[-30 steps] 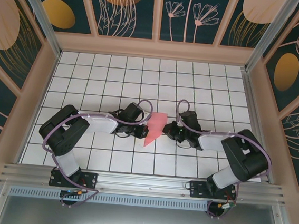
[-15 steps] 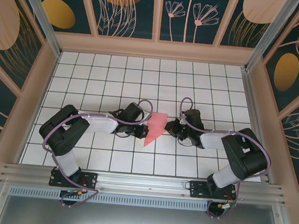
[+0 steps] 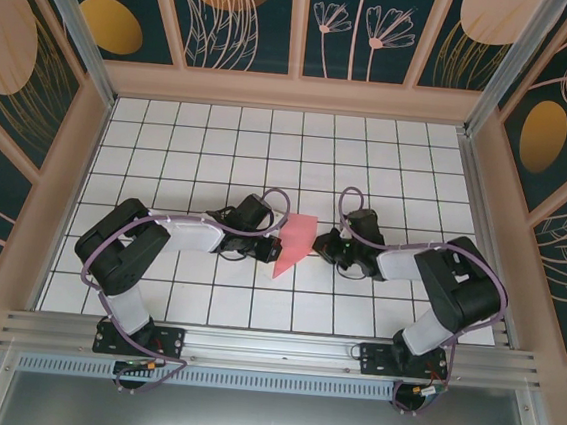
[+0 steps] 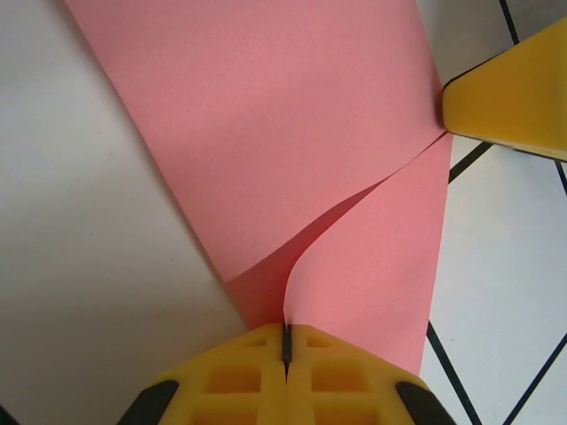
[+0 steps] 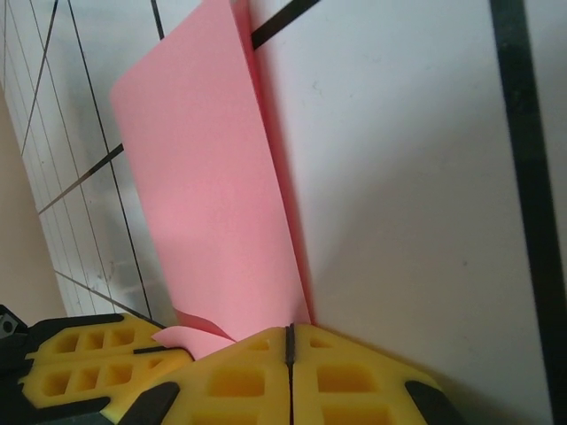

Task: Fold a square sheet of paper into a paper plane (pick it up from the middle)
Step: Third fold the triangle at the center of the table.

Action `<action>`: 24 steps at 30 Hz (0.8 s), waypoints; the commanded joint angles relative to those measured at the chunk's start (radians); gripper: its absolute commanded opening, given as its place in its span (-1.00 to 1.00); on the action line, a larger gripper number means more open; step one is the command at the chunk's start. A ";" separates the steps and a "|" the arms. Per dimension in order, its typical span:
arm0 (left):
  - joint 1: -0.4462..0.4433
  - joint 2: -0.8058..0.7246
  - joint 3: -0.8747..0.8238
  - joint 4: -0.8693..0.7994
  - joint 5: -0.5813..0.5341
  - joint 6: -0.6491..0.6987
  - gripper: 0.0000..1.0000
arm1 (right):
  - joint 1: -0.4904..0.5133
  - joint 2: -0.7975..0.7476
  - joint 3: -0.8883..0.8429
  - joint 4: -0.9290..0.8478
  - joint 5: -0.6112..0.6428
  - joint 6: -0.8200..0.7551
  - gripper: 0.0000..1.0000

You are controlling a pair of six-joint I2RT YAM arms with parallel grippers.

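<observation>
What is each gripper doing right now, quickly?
Left gripper: closed on the creased salmon-pink paper sheet.
Right gripper: closed on the same sheet's edge.

Left arm (image 3: 129,248) and right arm (image 3: 457,290) alike: black rounded joint housings, white link shells, black base mounts (image 3: 141,337). Purple cable (image 3: 277,200) runs along each arm to the wrist. Left gripper (image 4: 285,335) and right gripper (image 5: 290,331): yellow moulded fingers (image 4: 239,385), square lattice recesses, black trim behind.

Overhead, two close wrist views; shared paper (image 3: 295,242)
</observation>
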 commanded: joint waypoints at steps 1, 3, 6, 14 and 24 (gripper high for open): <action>0.000 0.041 -0.008 -0.073 -0.029 0.023 -1.00 | 0.009 -0.074 0.028 -0.043 0.022 -0.021 -0.83; 0.000 0.040 -0.008 -0.073 -0.031 0.023 -1.00 | 0.020 -0.093 0.027 -0.029 0.011 -0.015 -0.82; 0.001 0.041 -0.008 -0.071 -0.029 0.020 -1.00 | 0.049 -0.080 0.026 0.016 -0.009 0.006 -0.82; 0.001 0.038 0.000 -0.076 -0.028 0.023 -1.00 | 0.089 0.026 0.052 0.041 0.016 0.006 -0.83; -0.001 -0.048 0.055 -0.112 -0.071 -0.008 -0.59 | 0.089 0.076 0.042 -0.009 0.057 -0.014 -0.85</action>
